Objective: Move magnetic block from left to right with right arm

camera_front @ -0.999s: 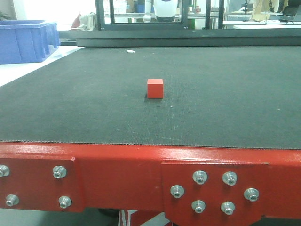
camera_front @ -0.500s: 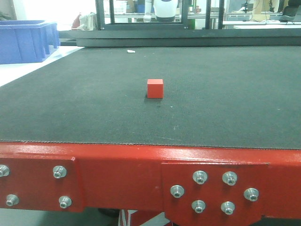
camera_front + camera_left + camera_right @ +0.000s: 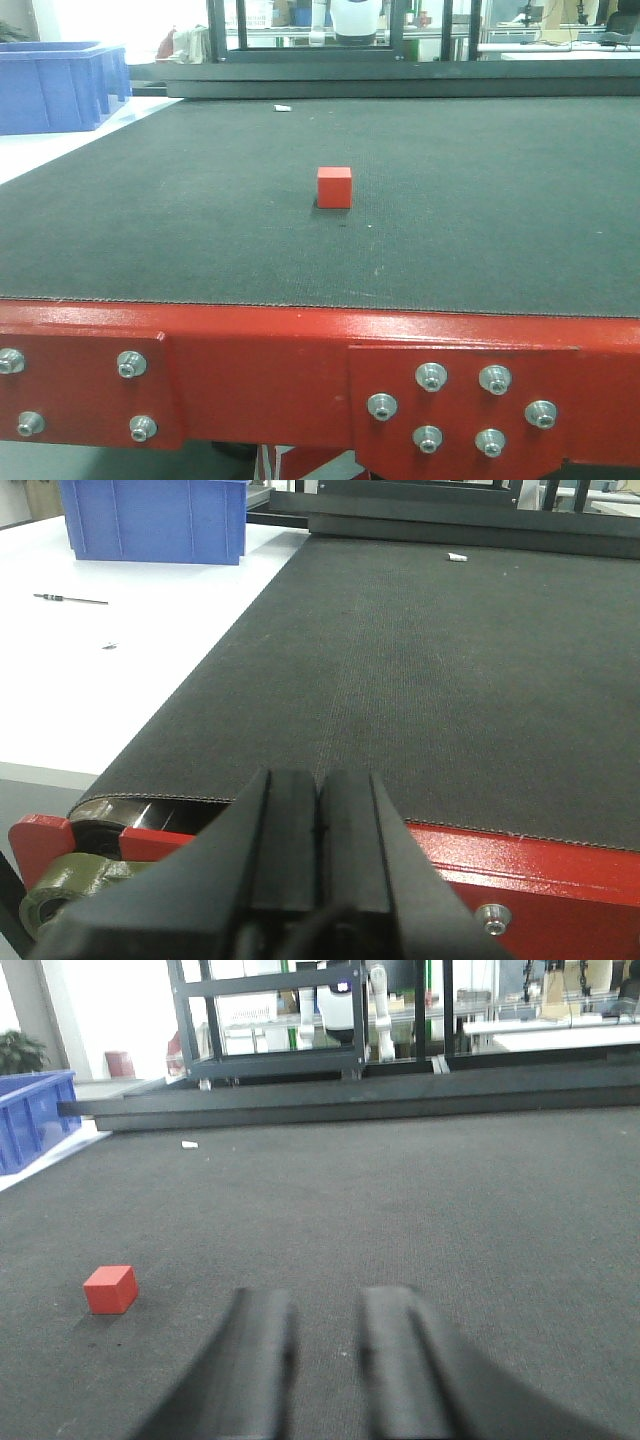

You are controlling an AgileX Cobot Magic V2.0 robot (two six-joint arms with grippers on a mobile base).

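The magnetic block [image 3: 334,187] sits alone on the black mat [image 3: 480,200], ahead-left of my right gripper [image 3: 325,1310], whose jaws stand apart and empty; it looks light, rigid and matte, so I'd pinch two opposite flat faces, while my left gripper [image 3: 318,790] is pressed closed on nothing and the far blue bin [image 3: 60,85] hides its contents.

front: low, edge-on | wrists: forward, apparently lower | shared: mat [image 3: 480,200]

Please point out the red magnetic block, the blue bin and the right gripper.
magnetic block [image 3: 334,188], front view, front face.
blue bin [image 3: 155,520], left wrist view, front wall.
right gripper [image 3: 325,1310], right wrist view, midway between fingertips.
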